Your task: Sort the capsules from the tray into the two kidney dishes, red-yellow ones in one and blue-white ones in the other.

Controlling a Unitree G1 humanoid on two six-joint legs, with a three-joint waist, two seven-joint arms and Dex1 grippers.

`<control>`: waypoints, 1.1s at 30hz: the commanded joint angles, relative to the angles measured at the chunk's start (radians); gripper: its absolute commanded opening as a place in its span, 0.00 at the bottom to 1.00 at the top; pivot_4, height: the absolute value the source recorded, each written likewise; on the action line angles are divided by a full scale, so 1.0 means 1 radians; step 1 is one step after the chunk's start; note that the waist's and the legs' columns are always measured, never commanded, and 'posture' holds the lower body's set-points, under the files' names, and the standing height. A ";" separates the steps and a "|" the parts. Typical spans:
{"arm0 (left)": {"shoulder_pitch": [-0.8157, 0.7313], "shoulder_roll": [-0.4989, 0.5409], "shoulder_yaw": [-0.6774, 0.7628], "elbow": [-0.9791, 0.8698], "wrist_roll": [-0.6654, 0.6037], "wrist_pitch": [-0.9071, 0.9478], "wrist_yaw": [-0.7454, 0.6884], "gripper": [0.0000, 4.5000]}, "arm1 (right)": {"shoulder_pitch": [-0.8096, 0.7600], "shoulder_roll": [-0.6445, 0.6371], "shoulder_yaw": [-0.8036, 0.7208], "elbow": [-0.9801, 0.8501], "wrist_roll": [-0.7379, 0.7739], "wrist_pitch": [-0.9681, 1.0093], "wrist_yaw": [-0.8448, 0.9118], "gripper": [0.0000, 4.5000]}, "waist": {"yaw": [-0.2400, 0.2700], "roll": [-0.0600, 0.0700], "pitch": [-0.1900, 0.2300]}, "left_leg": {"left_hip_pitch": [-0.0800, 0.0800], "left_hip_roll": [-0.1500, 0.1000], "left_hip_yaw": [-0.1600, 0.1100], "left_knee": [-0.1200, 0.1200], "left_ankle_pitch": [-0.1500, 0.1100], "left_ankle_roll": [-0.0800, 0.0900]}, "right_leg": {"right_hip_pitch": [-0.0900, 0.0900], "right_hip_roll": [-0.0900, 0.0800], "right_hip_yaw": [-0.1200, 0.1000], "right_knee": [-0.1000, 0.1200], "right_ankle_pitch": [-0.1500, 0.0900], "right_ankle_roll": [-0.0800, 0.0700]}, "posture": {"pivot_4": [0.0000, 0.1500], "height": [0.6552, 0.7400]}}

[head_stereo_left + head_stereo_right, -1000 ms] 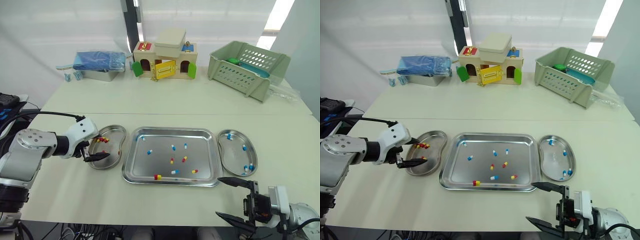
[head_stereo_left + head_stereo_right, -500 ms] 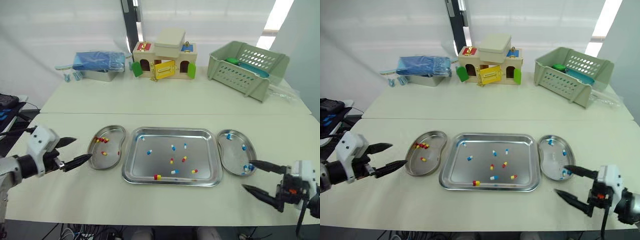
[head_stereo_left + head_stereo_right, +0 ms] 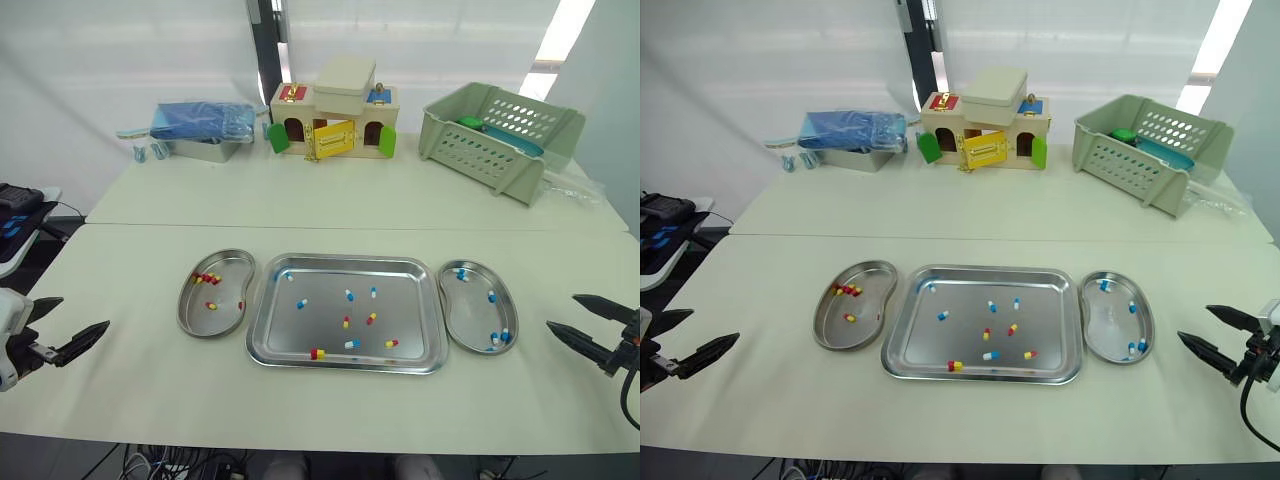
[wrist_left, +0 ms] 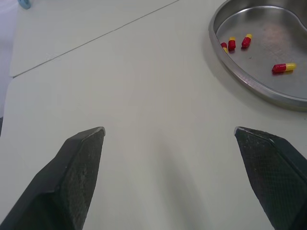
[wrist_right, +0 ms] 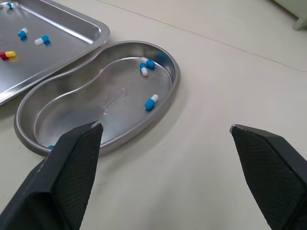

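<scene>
Tray [image 3: 400,300] centre frame, capsules [image 3: 316,353] inside; left gripper [image 3: 76,313] far lower left, right gripper [image 3: 562,311] far lower right (both spread wide, empty)

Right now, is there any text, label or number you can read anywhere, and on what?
No text reads clearly.
Right dish: what looks like a faint stamped mark on its floor, too faint to read.
Tray, left dish, capsules, toy house, basket: no lettering visible.

Left gripper [image 3: 84,311] out wide and low, fingers spread, empty, right gripper [image 3: 562,311] likewise wide, spread, empty
</scene>
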 commanded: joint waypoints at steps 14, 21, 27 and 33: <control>0.207 -0.275 -0.039 -0.481 -0.223 -0.085 -0.095 1.00 | -0.124 -0.070 0.014 0.044 -0.033 0.008 0.094 1.00 | -0.004 0.000 0.000 | 0.000 0.000 0.002 0.000 0.000 0.000 | 0.000 -0.001 0.002 -0.001 0.000 0.000 | 1.00 1.00; 0.403 -0.555 -0.190 -0.621 -0.178 -0.359 -0.124 1.00 | -0.139 -0.114 0.025 -0.139 0.021 0.140 0.129 1.00 | 0.003 0.003 -0.001 | 0.000 0.000 0.005 0.001 -0.001 0.001 | 0.000 -0.001 0.003 -0.002 0.000 0.000 | 1.00 1.00; 0.455 -0.664 -0.299 -0.591 -0.134 -0.537 -0.119 1.00 | -0.219 -0.207 0.122 -0.326 0.071 0.327 0.154 1.00 | 0.017 0.002 -0.001 | 0.000 0.000 0.007 0.002 -0.001 0.002 | 0.001 -0.001 0.005 -0.003 0.001 0.001 | 1.00 1.00; 0.481 -0.722 -0.373 -0.572 -0.115 -0.624 -0.063 1.00 | -0.505 -0.220 0.389 -0.453 0.081 0.483 0.184 1.00 | 0.014 0.001 -0.001 | 0.000 0.000 0.008 0.002 -0.002 0.003 | 0.000 -0.001 0.005 -0.003 0.001 0.001 | 1.00 1.00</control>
